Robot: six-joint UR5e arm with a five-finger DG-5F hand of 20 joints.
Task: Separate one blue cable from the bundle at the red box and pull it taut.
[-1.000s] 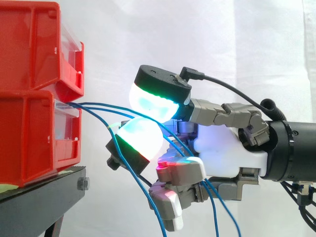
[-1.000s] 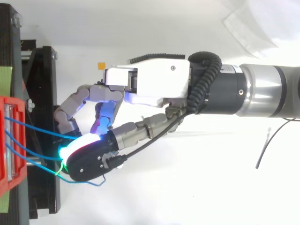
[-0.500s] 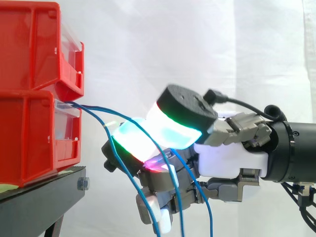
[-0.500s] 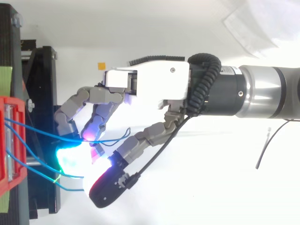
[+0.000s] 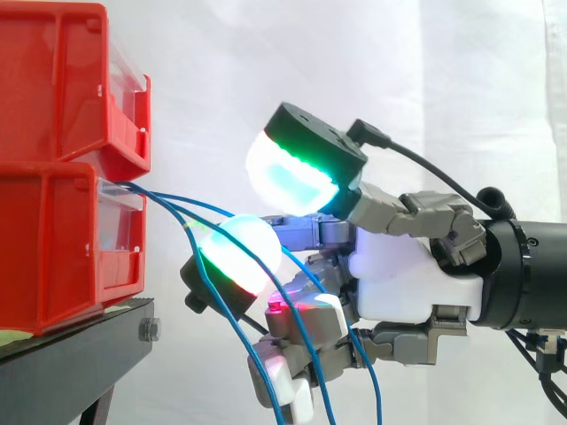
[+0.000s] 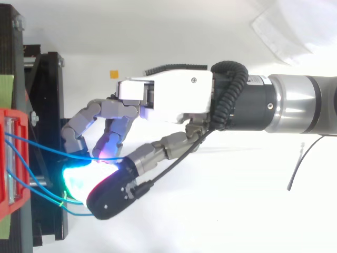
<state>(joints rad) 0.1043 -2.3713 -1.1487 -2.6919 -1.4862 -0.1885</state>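
- Two red boxes sit one on top of the other on a black stand (image 5: 80, 354), at the stand's right end in the side view.
- The upper red box (image 5: 53, 80) sticks out a little over the lower red box (image 5: 53, 248).
- A few blue cables (image 5: 151, 193) come out of the front of the lower red box, close together.
- From there the blue cables fan out, run to the right off the stand's edge and bend down. They hang loose and curved, not pulled straight.
- The hand (image 5: 403, 270) is in the middle of these cables, just beside the stand's right edge and not touching the boxes.
- Some cables cross in front of the hand and some go behind it, so they are mixed up with it.
- The pictures do not show clearly whether the hand has hold of a cable.
- From above, the hand (image 6: 168, 95) reaches over the edge of the stand, and one cable (image 6: 84, 157) runs across it.
- A silver bolt (image 5: 149, 330) sticks out of the stand's edge under the boxes.
- A green strip (image 6: 5, 84) lies on the stand next to the boxes.
- A white curtain (image 5: 354, 71) hangs behind it all.
- On the white surface below lie a small orange square (image 6: 114, 74), a thin black wire (image 6: 297, 171) and a clear sheet (image 6: 284, 26), all well apart from the cables.
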